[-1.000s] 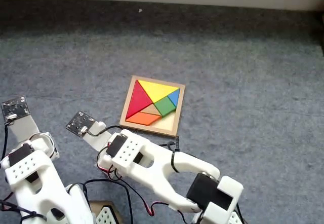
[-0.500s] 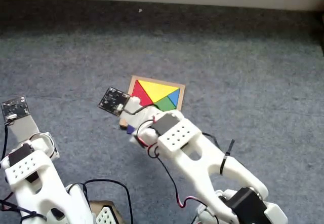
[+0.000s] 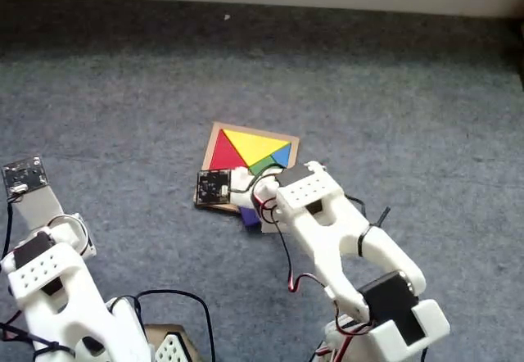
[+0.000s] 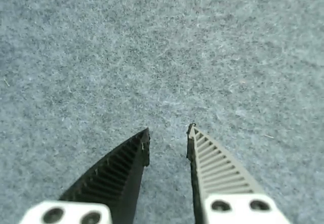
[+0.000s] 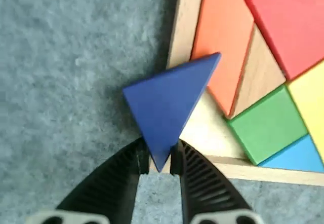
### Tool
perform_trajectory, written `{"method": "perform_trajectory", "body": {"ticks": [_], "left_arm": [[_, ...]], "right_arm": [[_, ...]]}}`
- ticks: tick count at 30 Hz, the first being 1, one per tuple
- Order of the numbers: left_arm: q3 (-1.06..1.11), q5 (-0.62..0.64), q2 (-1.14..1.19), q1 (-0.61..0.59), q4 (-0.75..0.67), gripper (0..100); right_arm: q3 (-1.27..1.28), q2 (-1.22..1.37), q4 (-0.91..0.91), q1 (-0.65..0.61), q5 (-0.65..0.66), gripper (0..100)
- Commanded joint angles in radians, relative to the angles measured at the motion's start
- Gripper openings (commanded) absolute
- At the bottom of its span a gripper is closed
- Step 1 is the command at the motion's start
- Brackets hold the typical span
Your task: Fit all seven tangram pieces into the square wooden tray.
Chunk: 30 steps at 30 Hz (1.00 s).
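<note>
Grey carpet (image 3: 409, 92) is carrying the nearly filled square wooden tray (image 5: 178, 26). Final placement is in hand: the right gripper (image 5: 158, 158) is clamping the dark blue triangle (image 5: 167, 100) over the tray's rim beside the empty gap (image 5: 205, 133), which is probably calling for rotating and lowering. The left gripper (image 4: 167, 138) is hovering over the carpet, fingers apart.

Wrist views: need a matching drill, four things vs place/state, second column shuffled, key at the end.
Things:
1. dark blue triangle
2. orange piece
3. left gripper
4. green piece

Place or state:
A. open above bare carpet
B. lying flat against the rim of the tray
C. pinched by one corner in the right gripper
D. seated in the tray beside the light blue piece

Pairs: 1-C, 2-B, 3-A, 4-D
</note>
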Motion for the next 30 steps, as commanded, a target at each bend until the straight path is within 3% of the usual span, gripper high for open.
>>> {"method": "perform_trajectory", "body": {"ticks": [1,7,14,17,22,27,30], "left_arm": [[-0.007,0.011,-0.013,-0.013,-0.015,14],[-0.007,0.011,-0.013,-0.013,-0.015,14],[-0.007,0.011,-0.013,-0.013,-0.015,14],[-0.007,0.009,-0.013,-0.013,-0.015,14],[-0.007,0.009,-0.013,-0.013,-0.015,14],[-0.007,0.009,-0.013,-0.013,-0.015,14],[-0.007,0.009,-0.013,-0.013,-0.015,14]], "right_arm": [[-0.045,0.022,-0.022,0.061,0.095,4.8],[-0.117,0.048,-0.101,0.148,0.018,4.8],[-0.213,0.048,-0.154,0.232,-0.242,5.3],[-0.228,0.047,-0.154,0.249,-0.315,6.2],[-0.214,0.045,-0.139,0.249,-0.339,15.9],[-0.194,0.044,-0.11,0.249,-0.353,15.9],[-0.199,0.044,-0.11,0.249,-0.497,15.9]]}}
